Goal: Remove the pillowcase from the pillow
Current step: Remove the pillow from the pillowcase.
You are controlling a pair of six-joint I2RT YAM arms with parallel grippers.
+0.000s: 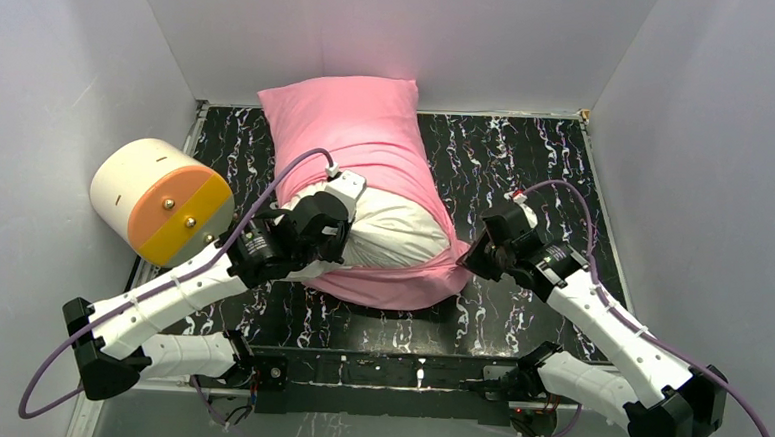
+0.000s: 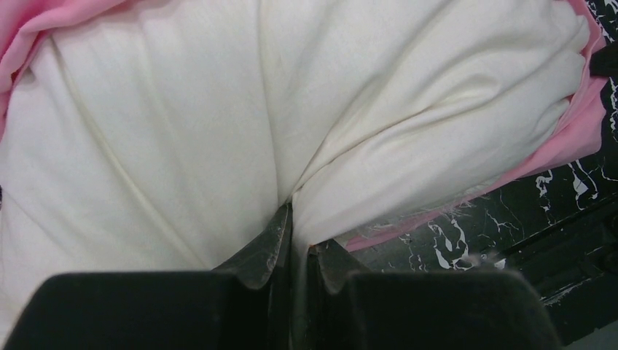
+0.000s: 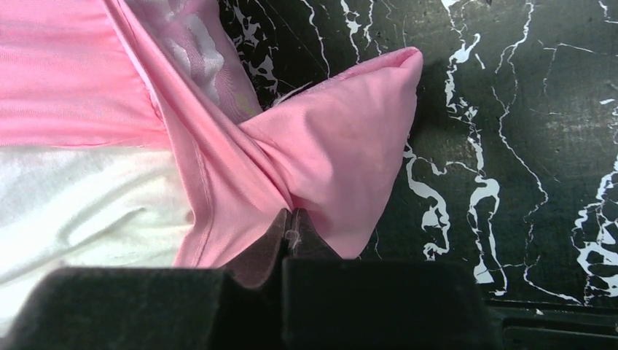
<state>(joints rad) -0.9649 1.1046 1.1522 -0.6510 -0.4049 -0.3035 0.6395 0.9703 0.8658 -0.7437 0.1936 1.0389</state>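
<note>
Arm bases at bottom edge; beyond them, pillowcase [image 1: 353,127] partly off pillow [image 1: 403,234], both grips closed on cloth.

Top view: left gripper [image 1: 328,225], centre, on bared white pillow; right gripper [image 1: 472,258], right of centre, on pink hem; case covers the upper-centre end.
Left wrist view: fingers pressed onto a pillow fold.
Right wrist view: fingers nip a pillowcase corner.
Advice: pull the two apart lengthwise, steadily; satin may slip.

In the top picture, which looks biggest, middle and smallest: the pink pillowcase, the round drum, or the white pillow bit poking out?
Biggest: pillowcase.
Middle: drum.
Smallest: pillow, only the white bit showing; the rest hides inside the pillowcase.
</note>
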